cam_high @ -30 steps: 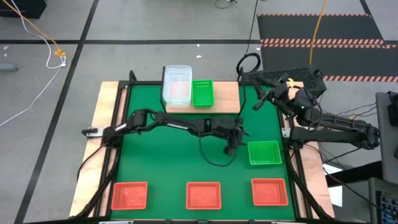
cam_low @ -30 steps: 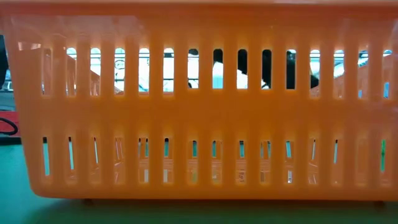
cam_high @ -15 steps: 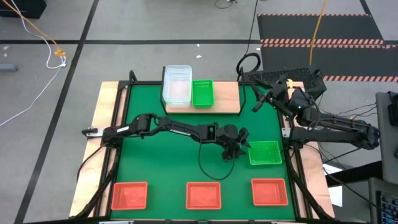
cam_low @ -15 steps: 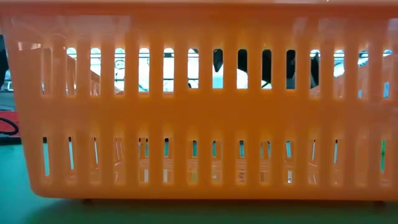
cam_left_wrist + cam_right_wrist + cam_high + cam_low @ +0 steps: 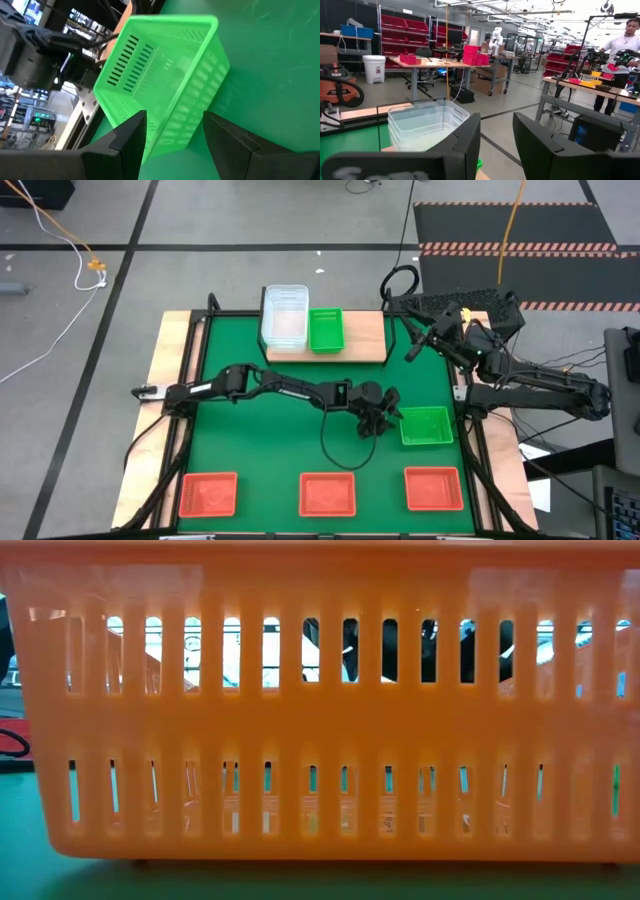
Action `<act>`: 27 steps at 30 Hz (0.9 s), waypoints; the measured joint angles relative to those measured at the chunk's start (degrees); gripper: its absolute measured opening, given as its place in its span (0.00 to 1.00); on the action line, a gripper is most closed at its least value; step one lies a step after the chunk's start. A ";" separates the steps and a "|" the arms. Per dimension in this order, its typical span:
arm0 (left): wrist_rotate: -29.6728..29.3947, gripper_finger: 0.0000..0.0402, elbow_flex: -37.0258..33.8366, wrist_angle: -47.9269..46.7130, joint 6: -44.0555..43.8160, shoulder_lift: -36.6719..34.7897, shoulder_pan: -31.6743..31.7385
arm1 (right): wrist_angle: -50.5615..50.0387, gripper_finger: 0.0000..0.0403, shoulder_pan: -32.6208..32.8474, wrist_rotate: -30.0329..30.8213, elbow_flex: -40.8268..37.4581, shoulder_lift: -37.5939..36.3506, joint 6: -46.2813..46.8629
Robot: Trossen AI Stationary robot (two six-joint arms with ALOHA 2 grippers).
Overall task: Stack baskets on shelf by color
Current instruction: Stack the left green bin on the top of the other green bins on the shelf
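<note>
A green basket (image 5: 426,426) stands on the green mat at the right, and its walls fill the left wrist view (image 5: 160,75). My left gripper (image 5: 388,412) is low at that basket's left side, open, with the basket's near corner showing between its fingers (image 5: 131,136). The shelf (image 5: 365,335) at the far edge carries a stack of clear baskets (image 5: 284,315) and another green basket (image 5: 325,328). Three red-orange baskets (image 5: 328,494) sit in a row along the near edge. My right gripper (image 5: 415,345) hangs open and raised at the far right, with nothing in it.
One red-orange basket (image 5: 320,710) stands right before the low camera and blocks nearly all of that view. The right wrist view shows the clear stack (image 5: 427,122) and a workshop beyond, with a person (image 5: 620,50) far off. Bare mat (image 5: 260,440) lies on both sides of my left arm.
My left gripper has gone down and slightly toward the table's near edge, up to the green basket on the mat, and has rolled about its own axis. Its fingers have stayed open. The basket has not moved.
</note>
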 joint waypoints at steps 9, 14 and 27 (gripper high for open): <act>0.07 0.33 0.00 -0.59 -1.80 0.00 0.09 | -0.11 0.28 0.00 0.00 0.00 0.00 -0.18; 0.07 0.19 0.02 -0.74 -2.92 0.00 0.05 | 0.74 0.28 0.00 0.00 0.00 0.00 -0.76; -7.86 0.06 0.39 -3.42 -6.80 -1.29 -1.60 | 1.18 0.28 0.00 0.02 0.00 -0.02 -3.21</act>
